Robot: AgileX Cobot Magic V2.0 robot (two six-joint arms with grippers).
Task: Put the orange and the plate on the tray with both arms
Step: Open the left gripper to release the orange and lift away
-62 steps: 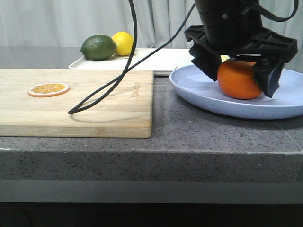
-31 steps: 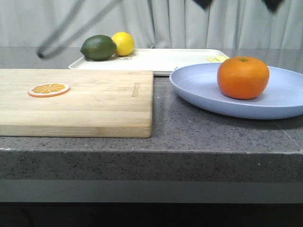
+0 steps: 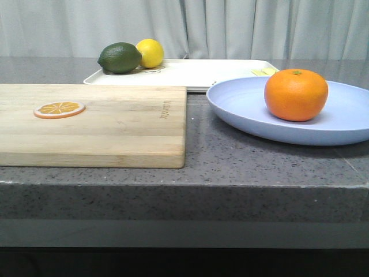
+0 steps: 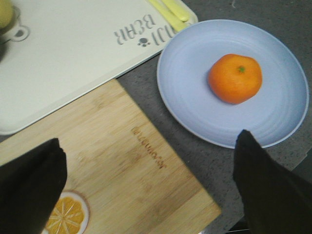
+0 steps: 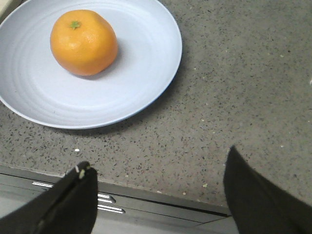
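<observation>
Orange sits whole and upright in the pale blue plate, its green stem dimple facing up, resting a little off the plate's middle and touching nothing else; nothing besides the fruit lies in the plate. That plate stands on the speckled grey counter, in front of the cream-white tray and just beside the light wooden cutting board, with a narrow strip of bare counter between plate and board. From the front the plate's far rim seems to overlap the tray's near edge, and the left wrist view shows no counter between them, but the plate is not on the tray. On the tray, at its far left corner, a dark green avocado and a yellow lemon sit side by side and touching; near its right end lie pale yellow sticks, and grey printed lettering shows on its floor. A flat orange slice lies on the cutting board near its left part. Neither arm appears in the front view. In the left wrist view the left pincer hangs above the board and plate with its black fingers wide apart and nothing between them. In the right wrist view the right pincer hangs over the counter's front edge beside the plate, its fingers likewise spread apart and holding nothing
</observation>
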